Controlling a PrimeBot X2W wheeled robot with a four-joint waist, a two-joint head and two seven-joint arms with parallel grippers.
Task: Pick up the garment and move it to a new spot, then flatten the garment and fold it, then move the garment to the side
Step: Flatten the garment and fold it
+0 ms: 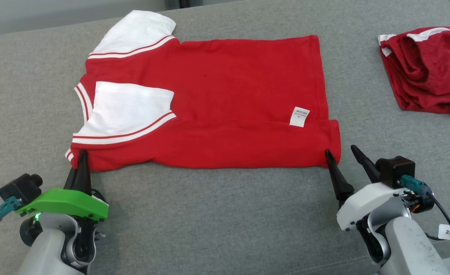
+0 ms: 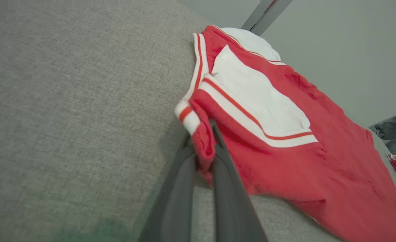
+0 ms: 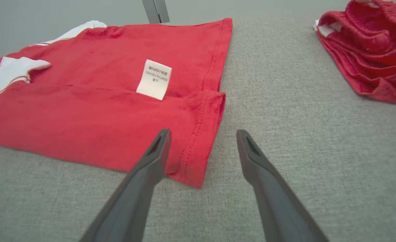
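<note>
A red T-shirt (image 1: 217, 103) with white striped sleeves lies spread on the grey cushion, its near edge folded over and a white care label (image 1: 299, 116) showing. My left gripper (image 1: 82, 156) is shut on the shirt's near left corner (image 2: 203, 148), by the striped collar. My right gripper (image 1: 341, 152) stands open at the near right corner (image 3: 191, 168), one finger over the hem, the other over bare cushion.
A second red garment (image 1: 427, 70) with white trim lies crumpled at the far right (image 3: 372, 50). Bare grey cushion (image 1: 217, 214) stretches in front of the shirt, between the two arms.
</note>
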